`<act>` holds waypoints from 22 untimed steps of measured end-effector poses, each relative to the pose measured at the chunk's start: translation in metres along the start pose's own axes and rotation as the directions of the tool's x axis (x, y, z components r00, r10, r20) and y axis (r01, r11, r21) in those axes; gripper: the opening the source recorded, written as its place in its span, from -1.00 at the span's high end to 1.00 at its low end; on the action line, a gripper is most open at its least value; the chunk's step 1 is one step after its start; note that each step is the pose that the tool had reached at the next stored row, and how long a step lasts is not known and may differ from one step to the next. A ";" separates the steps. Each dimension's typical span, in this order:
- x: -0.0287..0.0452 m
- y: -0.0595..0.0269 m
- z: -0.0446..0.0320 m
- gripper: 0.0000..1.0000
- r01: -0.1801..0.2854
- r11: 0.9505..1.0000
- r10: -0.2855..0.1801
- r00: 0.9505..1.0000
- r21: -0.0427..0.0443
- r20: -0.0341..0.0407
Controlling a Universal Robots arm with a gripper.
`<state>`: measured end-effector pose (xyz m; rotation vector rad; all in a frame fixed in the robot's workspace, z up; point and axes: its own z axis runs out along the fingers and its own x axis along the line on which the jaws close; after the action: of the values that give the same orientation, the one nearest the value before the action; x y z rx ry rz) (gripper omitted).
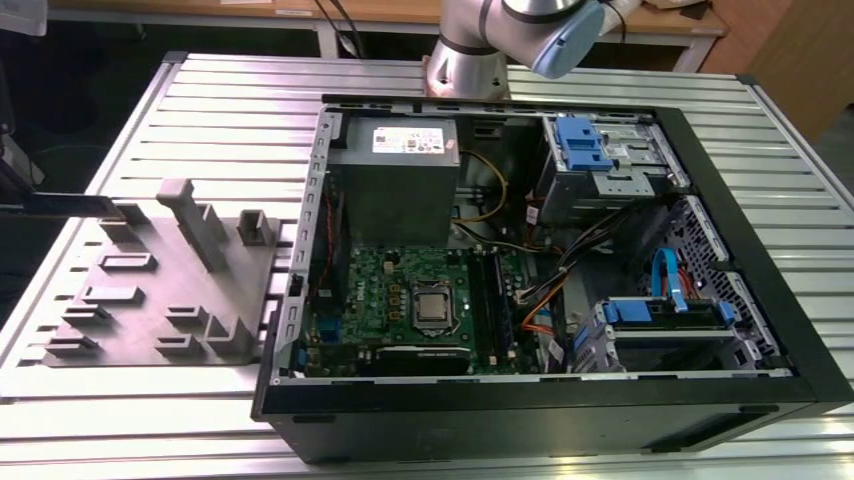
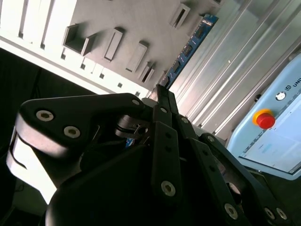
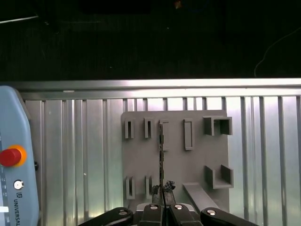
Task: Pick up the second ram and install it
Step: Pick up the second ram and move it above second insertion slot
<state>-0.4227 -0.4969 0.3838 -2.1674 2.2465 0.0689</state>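
Black linkage bars of the gripper [image 2: 160, 92] are seen closest in the second wrist view, drawn together towards the tips; the fingers [image 3: 169, 186] are clenched on the near end of the second ram [image 2: 193, 42], which is held between them and juts out past the tips. A blue face with a row of dark chips is shown in the second wrist view; the long axis is seen to run straight on from the fingertips, away from the wrist. In the first wrist view the stick is met edge-on, as a thin dark line leading off from the fingertips; its flat faces are turned towards the two fingers. The stick is carried over a grey fixture plate [image 3: 197, 160] set with raised slot holders; its far end is lined up in that view with one narrow holder, though whether it touches cannot be told. The plate is laid on a slatted metal table [image 3: 70, 155]; a pale blue teach pendant [image 3: 16, 141] with a red stop button [image 3: 10, 156] is seen on the slats beside the plate. In the exterior view an open computer case [image 1: 534, 400] is laid flat to the right of the plate; a green motherboard [image 1: 400, 300] is exposed inside it; the arm [image 1: 467, 50] is mounted at the table's far edge.
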 end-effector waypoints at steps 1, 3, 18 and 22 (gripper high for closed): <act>-0.0001 0.0000 -0.0017 0.84 0.000 1.000 0.000 1.000 0.000 0.001; -0.0003 0.0001 -0.0061 0.84 0.000 1.000 0.000 1.000 0.000 0.002; -0.0015 0.0006 -0.0327 0.84 0.000 1.000 0.000 1.000 0.000 0.010; -0.0015 0.0000 -0.0331 0.84 0.000 1.000 0.000 1.000 -0.001 0.010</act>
<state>-0.4221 -0.4968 0.4169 -2.1627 2.2413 0.0803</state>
